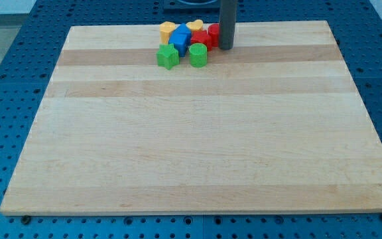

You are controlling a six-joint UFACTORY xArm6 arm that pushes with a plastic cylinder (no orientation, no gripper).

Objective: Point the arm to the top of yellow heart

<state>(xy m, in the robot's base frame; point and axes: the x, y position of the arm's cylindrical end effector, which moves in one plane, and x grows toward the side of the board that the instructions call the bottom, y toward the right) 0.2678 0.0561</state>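
Your arm carries no gripper, only the rod; my tip (225, 47) rests on the table (197, 139) near the view's top edge, holding nothing, just right of a red block (213, 33). You'll find the yellow heart (194, 27) further left, beyond that red block. Blue (181, 37), green (168, 56) and yellow (168, 29) blocks cluster leftward.

A pale wooden table (197, 133) is laid over a blue perforated base (5, 79). All blocks are clustered at its 12 o'clock edge: a yellow block (168, 29), a yellow heart (194, 27), two blue blocks (181, 38), red blocks (206, 36), a green block (168, 56) and a green cylinder (198, 55).
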